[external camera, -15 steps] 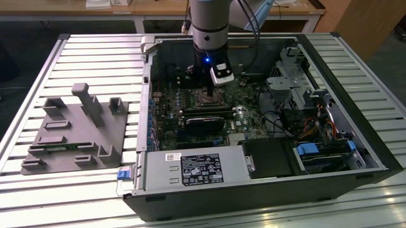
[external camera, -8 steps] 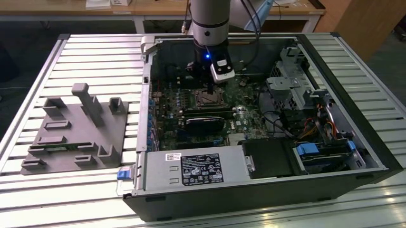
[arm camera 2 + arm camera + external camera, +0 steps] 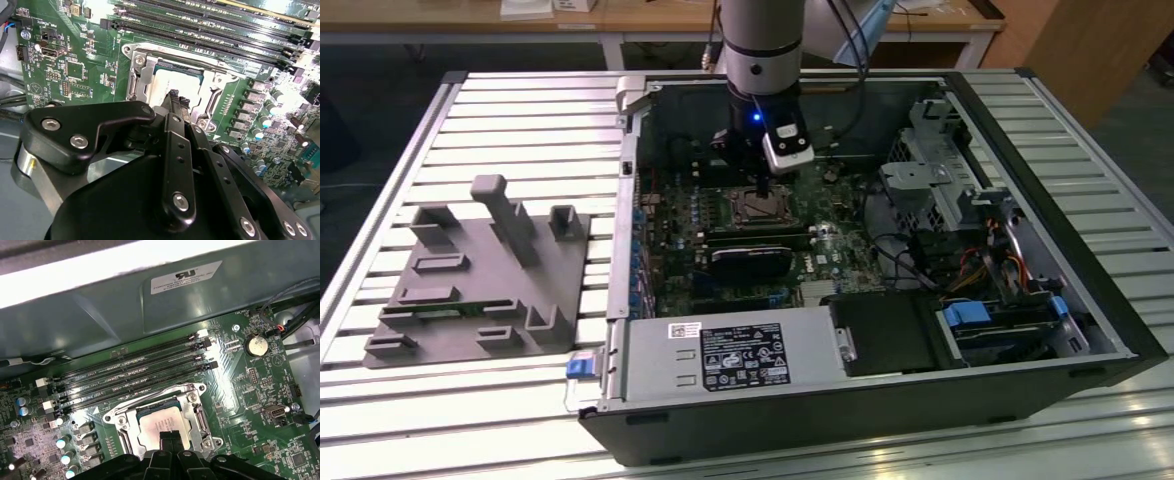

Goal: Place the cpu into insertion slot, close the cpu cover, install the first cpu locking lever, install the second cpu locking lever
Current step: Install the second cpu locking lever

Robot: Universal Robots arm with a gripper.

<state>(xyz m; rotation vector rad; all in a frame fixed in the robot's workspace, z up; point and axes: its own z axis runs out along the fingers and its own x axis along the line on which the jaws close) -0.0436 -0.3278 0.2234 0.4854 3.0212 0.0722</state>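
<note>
The cpu (image 3: 164, 425), one pale square chip, lies flat in the insertion slot (image 3: 197, 412), with the cpu cover (image 3: 145, 67) down around it. The gripper (image 3: 170, 436) stands directly above the chip's near edge, fingertips pressed together, holding nothing. Four long black memory slots (image 3: 130, 370) run beyond the socket.

A grey fixture block (image 3: 480, 275) lies on the slatted table (image 3: 414, 150) beside the open computer case (image 3: 854, 330).

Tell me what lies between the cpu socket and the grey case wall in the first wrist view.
Between the insertion slot and the case wall run four long black memory slots on the green board.
</note>
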